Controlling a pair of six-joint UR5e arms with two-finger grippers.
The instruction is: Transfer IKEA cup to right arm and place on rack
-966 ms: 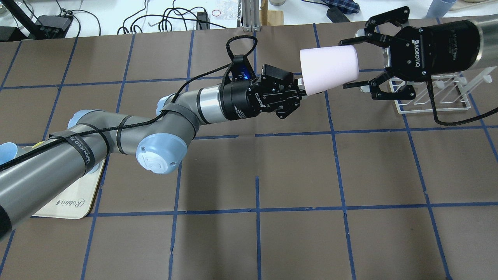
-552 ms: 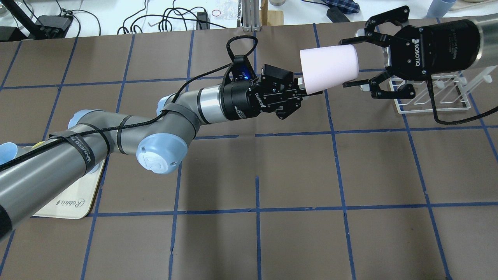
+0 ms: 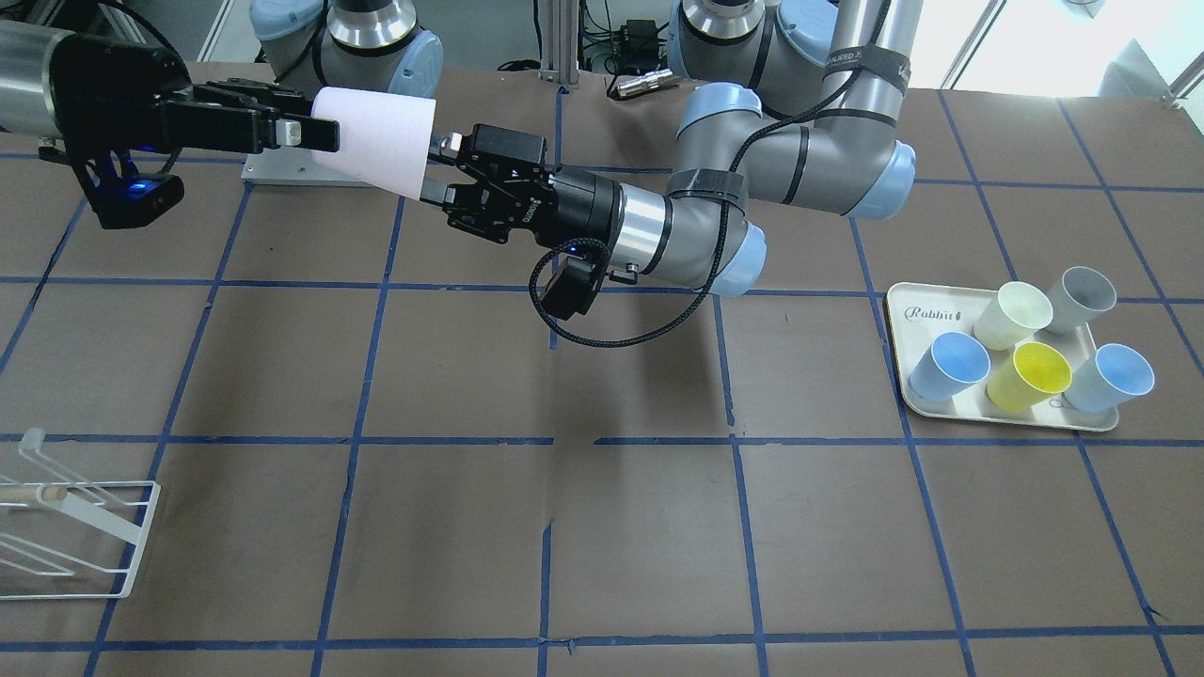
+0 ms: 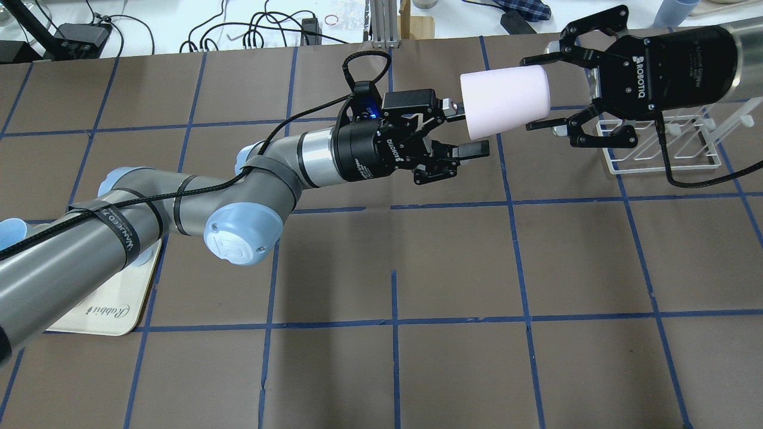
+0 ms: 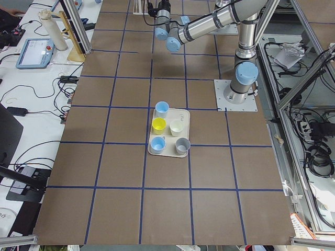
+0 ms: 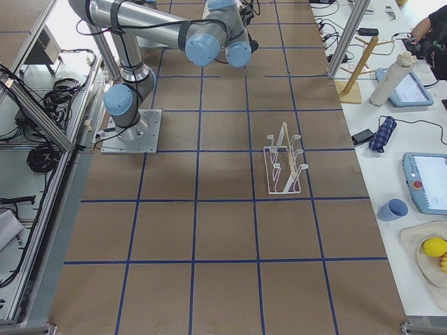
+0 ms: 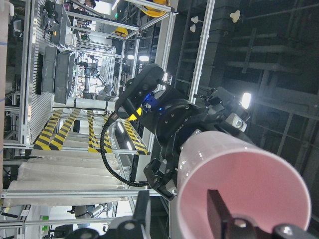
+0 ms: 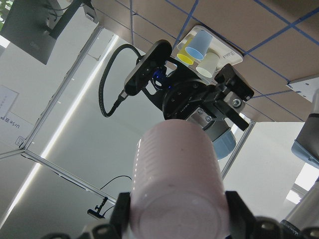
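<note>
Mid-air handover above the table (image 4: 453,268): the left gripper (image 4: 472,130) lets go of the IKEA cup (image 4: 505,101). A second ago its fingers pinched the cup's rim; now they stand spread. The wrist view shows one finger just inside the open mouth and the other outside the wall. Whether either finger touches the plastic cannot be told from these views.

The cup lies on its side, well clear of the table, mouth toward the left gripper and base toward the right gripper (image 4: 527,94). The right gripper's long fingers close on the cup's flanks near the base, one on each side. The cup has barely shifted since the release, so the right gripper appears to carry it alone, though the contact of the pads is hard to see.

The transfer therefore looks all but complete. What remains is for the left gripper to back straight out of the mouth without dragging the rim, then the carry to the rack (image 6: 283,171), which stands on the table beneath and beyond the right gripper. The other cups sit on the tray (image 3: 926,324), close together.
</note>
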